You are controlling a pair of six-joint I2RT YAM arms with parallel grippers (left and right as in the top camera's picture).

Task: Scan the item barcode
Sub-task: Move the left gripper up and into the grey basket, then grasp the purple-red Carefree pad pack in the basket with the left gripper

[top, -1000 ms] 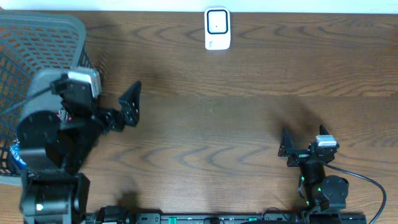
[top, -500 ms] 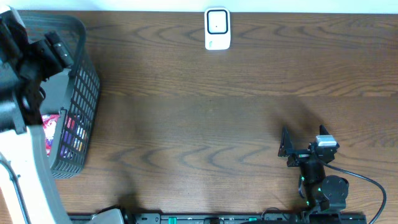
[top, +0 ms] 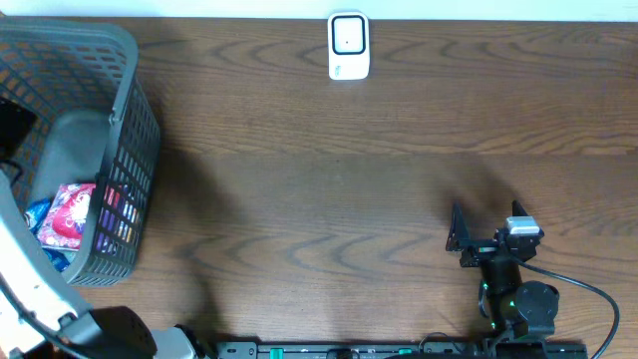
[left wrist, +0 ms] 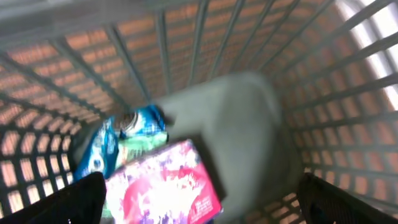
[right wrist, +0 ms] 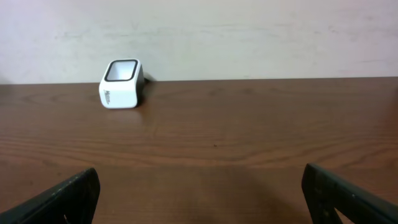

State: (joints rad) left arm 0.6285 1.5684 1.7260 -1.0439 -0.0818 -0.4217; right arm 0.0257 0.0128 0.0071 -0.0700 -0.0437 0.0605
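Two pincers show, both spread as wide as they go and both empty. The left pincer [left wrist: 208,208] hangs above the inside of a grey mesh basket [left wrist: 323,81]. Its dark fingertips [left wrist: 68,202] sit in the lower corners of a blurred wrist view. Straight below it, in the gap between the fingertips, lies a pink packet [left wrist: 165,190], flat in the basket with nothing gripping it. Just beyond that packet, towards the pincer's left, a blue packet [left wrist: 118,134] pokes out from under the pink one's far edge. A smooth grey patch lies ahead and to the pincer's right; the blur hides what it is. From overhead, the pink packet is seen in the near part of the basket, and the left pincer itself cannot be made out there.

The right pincer [right wrist: 205,202] sits low over the brown table [right wrist: 249,162], with its fingertips at the lower corners of its view. A white scanner [right wrist: 121,83] stands ahead of it and off to its left, well apart, at the table's far edge by the wall.
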